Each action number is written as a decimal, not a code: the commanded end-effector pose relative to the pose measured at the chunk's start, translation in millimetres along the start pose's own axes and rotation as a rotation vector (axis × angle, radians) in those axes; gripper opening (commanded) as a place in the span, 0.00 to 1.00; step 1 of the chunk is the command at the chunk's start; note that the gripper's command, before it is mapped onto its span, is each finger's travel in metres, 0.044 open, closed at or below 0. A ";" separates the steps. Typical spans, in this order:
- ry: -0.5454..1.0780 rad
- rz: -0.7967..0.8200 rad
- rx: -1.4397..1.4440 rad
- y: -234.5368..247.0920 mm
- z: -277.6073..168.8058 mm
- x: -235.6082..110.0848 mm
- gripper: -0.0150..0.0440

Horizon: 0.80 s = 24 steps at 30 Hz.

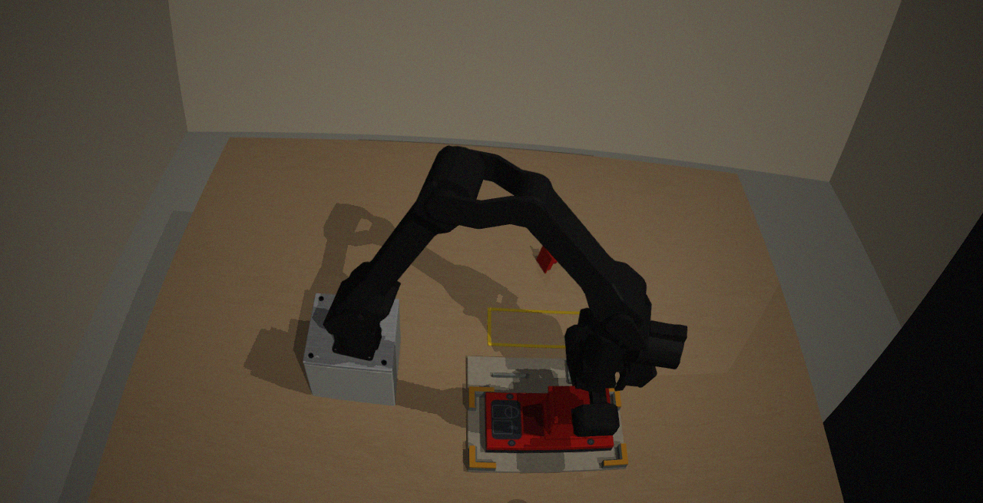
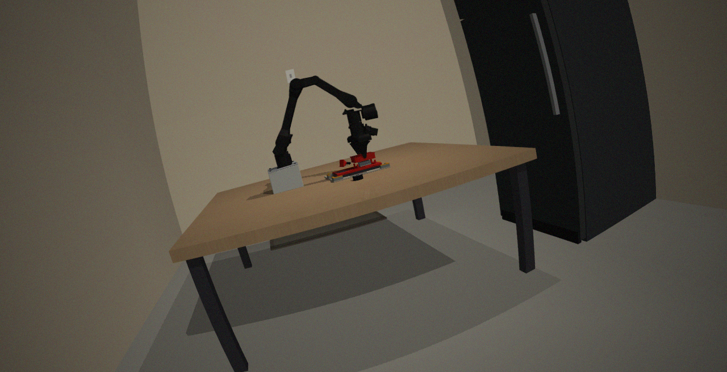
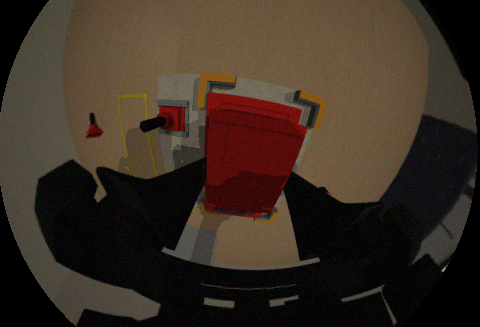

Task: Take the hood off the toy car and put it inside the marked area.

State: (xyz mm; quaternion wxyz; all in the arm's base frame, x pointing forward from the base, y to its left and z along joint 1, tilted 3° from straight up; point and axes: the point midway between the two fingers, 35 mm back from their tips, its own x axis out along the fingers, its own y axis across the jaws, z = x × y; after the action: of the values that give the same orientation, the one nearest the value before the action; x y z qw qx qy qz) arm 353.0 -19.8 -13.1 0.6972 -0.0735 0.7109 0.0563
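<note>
The red toy car (image 1: 532, 439) (image 2: 349, 171) lies on a white fixture plate (image 1: 481, 371) (image 3: 175, 86) with orange corner marks near the table's front edge. My gripper (image 1: 581, 401) (image 2: 362, 152) (image 3: 247, 167) points down over the car's right end and is shut on the red hood (image 1: 560, 404) (image 3: 250, 150). The hood fills the space between the two fingers in the wrist view. It seems slightly raised from the car body. The marked area is a yellow rectangle outline (image 1: 522, 312) (image 3: 134, 97) on the table just behind the plate.
The arm's grey base box (image 1: 350, 378) (image 2: 285, 178) stands left of the plate. A small red piece (image 1: 546, 259) (image 3: 94, 127) lies beyond the yellow rectangle. A red clamp with a black handle (image 3: 167, 121) sits on the plate's back edge. A black cabinet (image 2: 559, 90) stands right of the table.
</note>
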 end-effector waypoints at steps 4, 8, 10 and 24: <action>-0.010 -0.002 0.002 -0.7 2.7 -13.2 0.25; -0.010 -0.002 0.002 -0.8 2.8 -31.4 0.25; -0.010 -0.002 0.002 -0.7 2.4 -41.9 0.25; -0.005 0.010 -0.031 28.8 2.8 -41.1 0.25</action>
State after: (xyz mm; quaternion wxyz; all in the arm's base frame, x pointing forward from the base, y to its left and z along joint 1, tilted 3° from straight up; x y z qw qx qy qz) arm 352.8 -1.7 27.0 0.6968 -0.0805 0.7099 0.0639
